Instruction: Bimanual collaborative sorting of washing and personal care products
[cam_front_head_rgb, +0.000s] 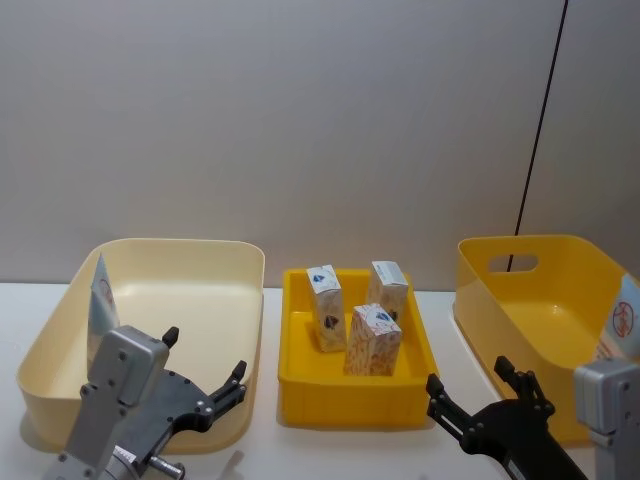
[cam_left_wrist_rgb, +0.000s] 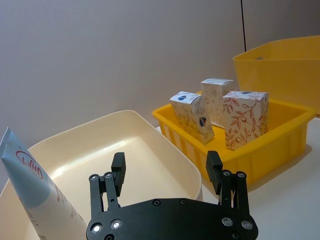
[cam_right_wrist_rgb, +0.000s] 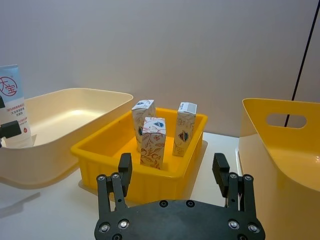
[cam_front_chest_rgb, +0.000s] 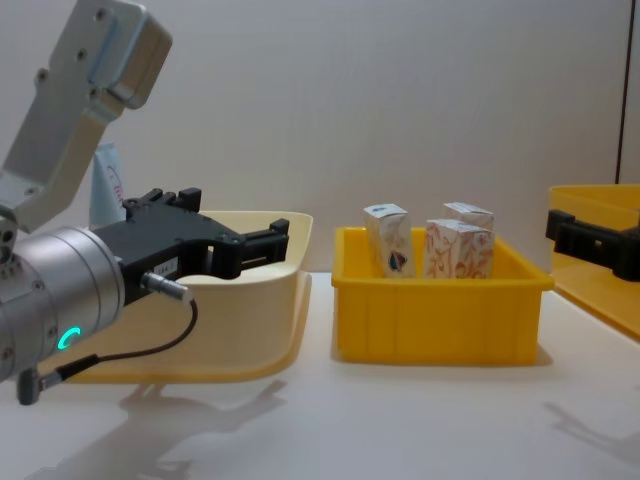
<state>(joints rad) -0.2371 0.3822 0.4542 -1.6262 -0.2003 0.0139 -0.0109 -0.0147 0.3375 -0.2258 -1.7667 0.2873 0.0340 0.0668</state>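
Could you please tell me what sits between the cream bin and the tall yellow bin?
A low yellow tray holding three cartons sits between the cream bin and the tall yellow bin; the head view shows it.

Head: high, looking forward and down; small yellow tray (cam_front_head_rgb: 350, 402) lower centre.
Chest: low, side-on; same tray centre-right.
Left wrist: close behind left gripper (cam_left_wrist_rgb: 166, 162), facing the tray.
Right wrist: close behind right gripper (cam_right_wrist_rgb: 172, 164), facing the tray.
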